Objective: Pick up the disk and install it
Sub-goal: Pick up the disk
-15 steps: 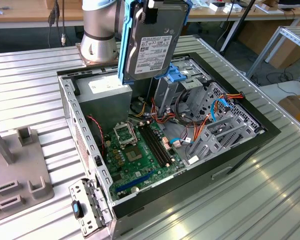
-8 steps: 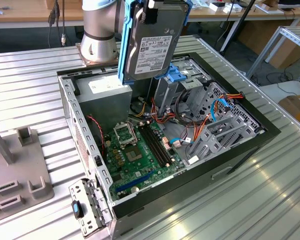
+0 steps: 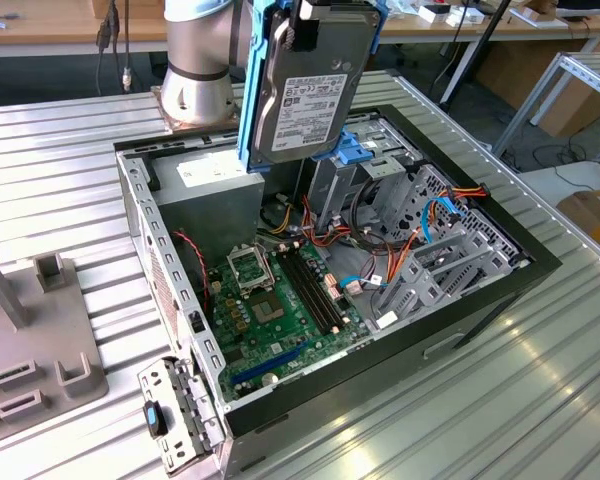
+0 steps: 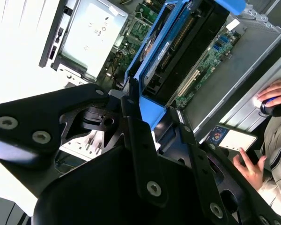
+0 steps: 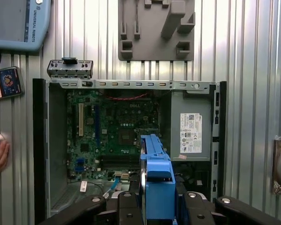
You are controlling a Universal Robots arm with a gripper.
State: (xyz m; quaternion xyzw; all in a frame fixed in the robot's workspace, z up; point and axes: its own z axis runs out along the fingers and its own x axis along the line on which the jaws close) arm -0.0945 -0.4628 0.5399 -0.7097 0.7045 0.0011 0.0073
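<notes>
Above the open computer case (image 3: 500, 300), toward its far side, the disk (image 3: 305, 95) hangs upright with its label showing in the exterior view. The gripper (image 5: 158, 200) is clamped on the disk, with black fingers (image 5: 192, 208) pressed against either side of its blue frame. The green motherboard (image 3: 280, 300) lies below it. On the exterior view's left, a grey fixture (image 3: 40, 340) rests on the ribbed table (image 3: 540, 400).

In the exterior view the arm (image 3: 194, 60) is a silver-grey metal cylinder, with a pale blue cap at 12 o'clock and a wider round foot at 6 o'clock. The gripper (image 4: 152, 117) is matt black, with flat angular links, 2 slim bar-like fingers (image 4: 130, 112) and round silver screws (image 4: 153, 188).
</notes>
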